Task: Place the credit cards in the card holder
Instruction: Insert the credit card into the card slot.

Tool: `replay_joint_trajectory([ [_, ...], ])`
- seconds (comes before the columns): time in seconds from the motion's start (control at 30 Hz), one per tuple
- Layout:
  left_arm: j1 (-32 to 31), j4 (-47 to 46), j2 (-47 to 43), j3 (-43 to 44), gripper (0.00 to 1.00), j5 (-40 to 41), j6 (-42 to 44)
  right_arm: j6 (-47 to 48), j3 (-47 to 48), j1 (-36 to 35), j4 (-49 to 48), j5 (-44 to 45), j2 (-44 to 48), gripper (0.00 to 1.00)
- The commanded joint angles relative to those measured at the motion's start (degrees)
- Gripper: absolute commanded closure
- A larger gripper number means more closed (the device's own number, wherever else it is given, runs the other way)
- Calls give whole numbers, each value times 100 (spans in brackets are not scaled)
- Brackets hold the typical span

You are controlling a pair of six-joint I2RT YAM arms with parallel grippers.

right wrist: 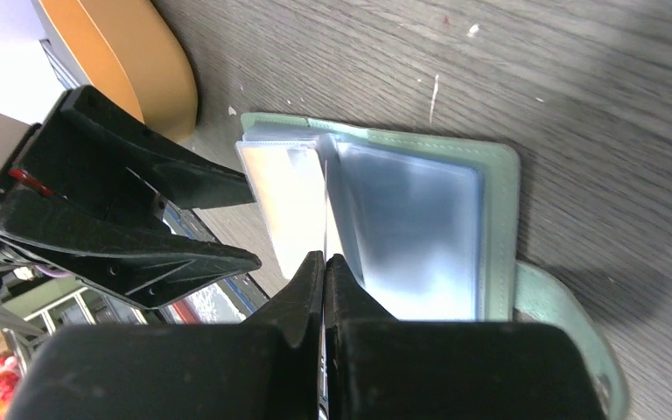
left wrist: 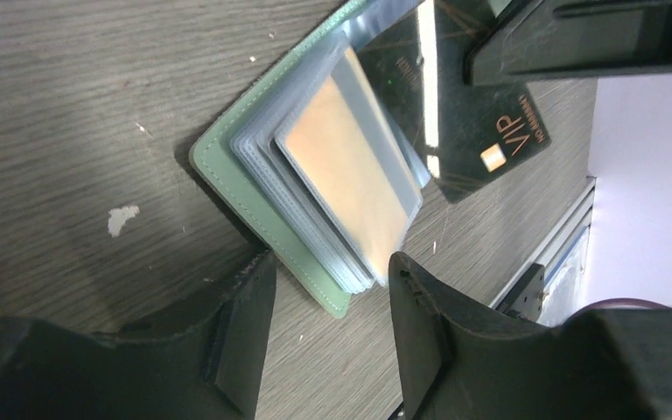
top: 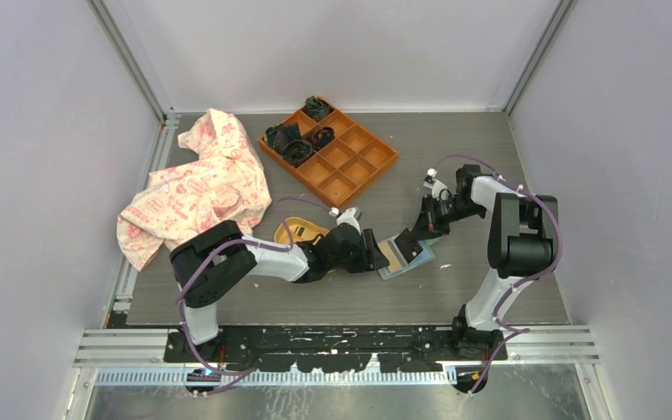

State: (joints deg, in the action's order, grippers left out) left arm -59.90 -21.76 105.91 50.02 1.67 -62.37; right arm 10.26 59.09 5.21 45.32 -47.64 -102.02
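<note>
The sage-green card holder (left wrist: 227, 188) lies open on the counter (top: 350, 293) between the two arms. Its stitched cover is soft-cornered, and a stack of glossy clear plastic sleeves (left wrist: 350, 175) fans out on top. The right gripper (right wrist: 324, 262) is clamped on a thin black card (left wrist: 481, 131) (glossy, with gold "VIP" lettering), which reaches over the sleeves. The left gripper (left wrist: 332, 267) stands with its jaws apart, either side of the holder's corner. The counter is grey wood-grain, scuffed with pale flecks. Farther back sit an orange twelve-compartment tray (top: 369, 180), a smooth yellow oval dish (right wrist: 131, 61) and a crumpled printed cloth (top: 197, 184). Plain pale walls (top: 332, 44) enclose it.
</note>
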Motion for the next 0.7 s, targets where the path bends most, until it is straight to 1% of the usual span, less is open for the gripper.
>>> replay_joint_trajectory([
  [0.0,227,82,275,56,48,-6,9,227,270,-285,241,32,-112,99],
  [0.17,519,31,337,153,49,-127,143,165,417,-397,186,18,-207,99],
  [0.33,749,144,357,332,50,-141,351,-164,603,-460,-206,-250,-312,99],
  [0.37,785,180,346,359,50,-281,389,-211,633,-474,-290,-295,-317,99],
  [0.47,830,280,222,371,50,-321,524,-313,669,-452,-422,-338,-281,99],
  [0.57,831,446,-22,341,50,-330,726,-520,392,-220,-655,-554,63,99],
  [0.67,835,593,-347,258,50,-294,951,-692,-137,118,-1063,-815,421,99],
])
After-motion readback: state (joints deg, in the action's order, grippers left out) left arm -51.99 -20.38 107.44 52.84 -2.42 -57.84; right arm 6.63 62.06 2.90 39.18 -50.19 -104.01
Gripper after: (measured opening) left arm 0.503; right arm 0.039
